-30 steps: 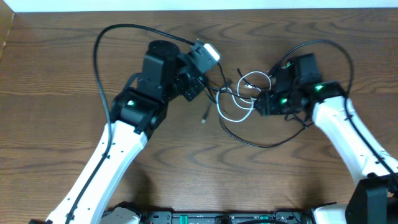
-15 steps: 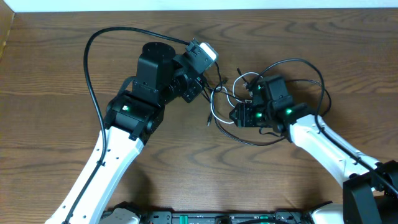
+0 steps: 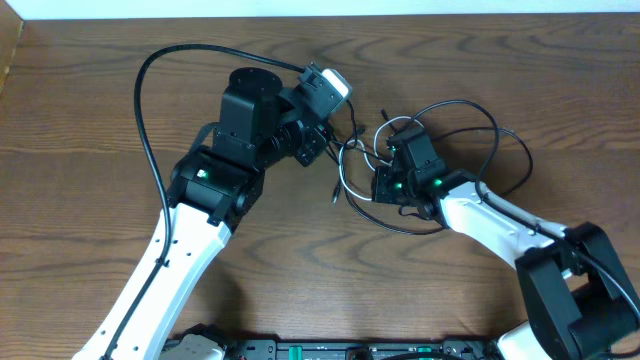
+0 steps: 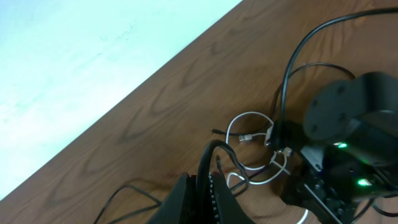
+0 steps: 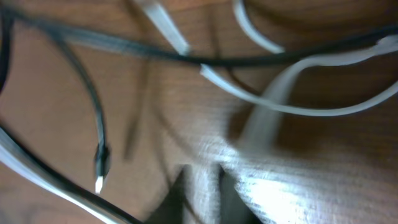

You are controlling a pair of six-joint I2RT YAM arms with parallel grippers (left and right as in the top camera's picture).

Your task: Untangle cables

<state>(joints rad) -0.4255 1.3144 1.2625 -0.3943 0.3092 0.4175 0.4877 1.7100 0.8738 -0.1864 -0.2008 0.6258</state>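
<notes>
Black cable (image 3: 400,228) and white cable (image 4: 249,114) lie tangled on the bench (image 3: 100,100); our left pincer (image 4: 202,186) pinches the black, our right pincer (image 5: 202,183) is pressed together, perhaps empty, so pulling could tighten the knot.

This looks like a robotics lab or test bench: a wood-grain counter (image 3: 80,200) carries a left arm (image 3: 190,250) and a right arm (image 3: 500,222) in white shells with black joints (green status lights glow on both), rising from a black base rail (image 3: 350,350) at the near edge. A plain pale wall (image 4: 74,62) backs the counter, and a tangle of thin cables (image 3: 343,178) lies between the arms
</notes>
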